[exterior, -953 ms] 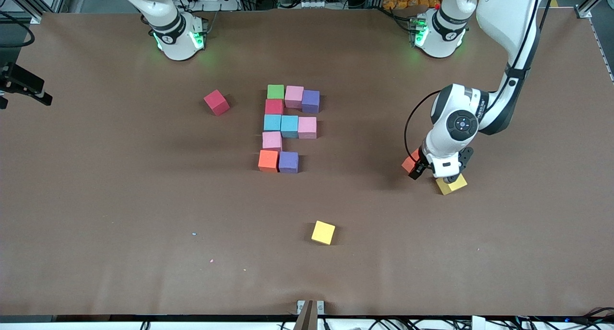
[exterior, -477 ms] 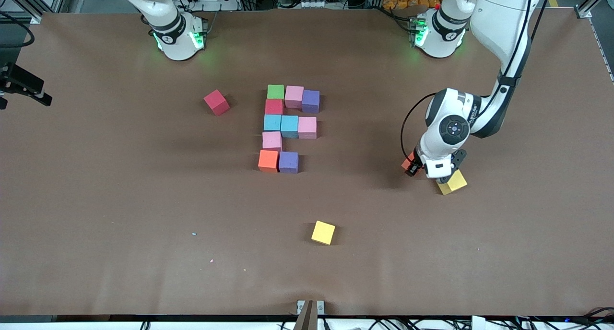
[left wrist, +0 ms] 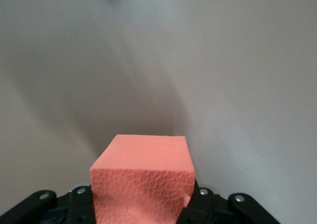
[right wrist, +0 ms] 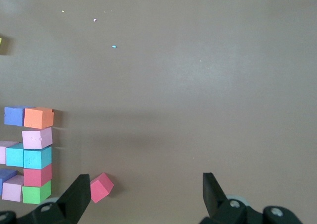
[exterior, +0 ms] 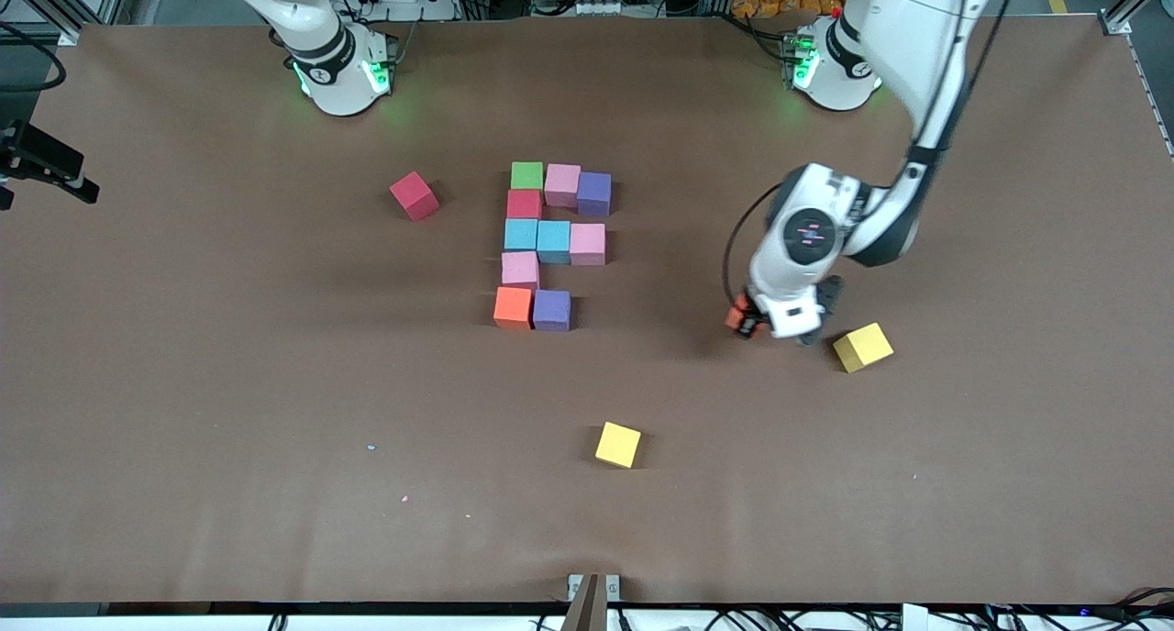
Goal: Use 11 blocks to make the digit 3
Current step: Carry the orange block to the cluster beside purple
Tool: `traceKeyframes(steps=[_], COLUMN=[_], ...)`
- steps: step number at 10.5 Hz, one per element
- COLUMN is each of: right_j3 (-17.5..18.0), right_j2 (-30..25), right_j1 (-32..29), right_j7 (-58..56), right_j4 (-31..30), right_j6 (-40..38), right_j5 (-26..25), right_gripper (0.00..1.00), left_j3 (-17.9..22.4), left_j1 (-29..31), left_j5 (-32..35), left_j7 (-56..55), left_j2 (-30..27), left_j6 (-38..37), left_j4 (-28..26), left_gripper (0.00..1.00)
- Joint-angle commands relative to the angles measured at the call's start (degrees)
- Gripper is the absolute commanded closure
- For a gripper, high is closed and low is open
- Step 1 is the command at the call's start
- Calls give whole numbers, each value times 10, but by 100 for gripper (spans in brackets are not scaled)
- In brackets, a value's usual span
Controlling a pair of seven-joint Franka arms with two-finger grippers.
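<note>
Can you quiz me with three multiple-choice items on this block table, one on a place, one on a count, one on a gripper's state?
1. Where does the lone red block lie?
A. on the table, toward the right arm's end from the block cluster
B. on top of the green block
C. in the right gripper

2. How many yellow cubes are on the table?
A. none
B. two
C. four

3. What is the left gripper doing?
A. open over the cluster
B. shut on a yellow cube
C. shut on an orange block

Answers:
1 A, it sits apart from the cluster, on that side.
2 B, one lies nearer the front camera, one beside the left gripper.
3 C, the left wrist view shows the block between its fingers.
</note>
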Motion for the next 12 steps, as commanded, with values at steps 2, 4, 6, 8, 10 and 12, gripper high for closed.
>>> traceKeyframes(steps=[2,4,6,8,10,12], right_j3=[1,1,1,1,1,1], right_j2=[-1,-1,-2,-2,-1,-2], right_j1=[3,3,5,5,6,5], right_j7=[-2,-2,-2,-2,-2,-2], right_j4=[-3,-3,-3,-3,-3,-4], right_j6=[7,6,6,6,6,5], right_j5=[-14,-14,-16,-20,-22,-21], right_gripper=[0,0,0,0,0,0], left_j3=[0,0,0,2,2,0], left_j1=[-56,-74,-102,-123,-128,-132], left_j5=[-45,-91,-92,-89,-90,-91], left_j7=[-120,-141,-161,-232,-275,-323], left_j2=[83,101,113,144,160,173], left_j6=[-79,-80,-80,-80,-79,-76], left_j4=[164,209,226,265,287,307], left_gripper=[100,100,100,100,100,100])
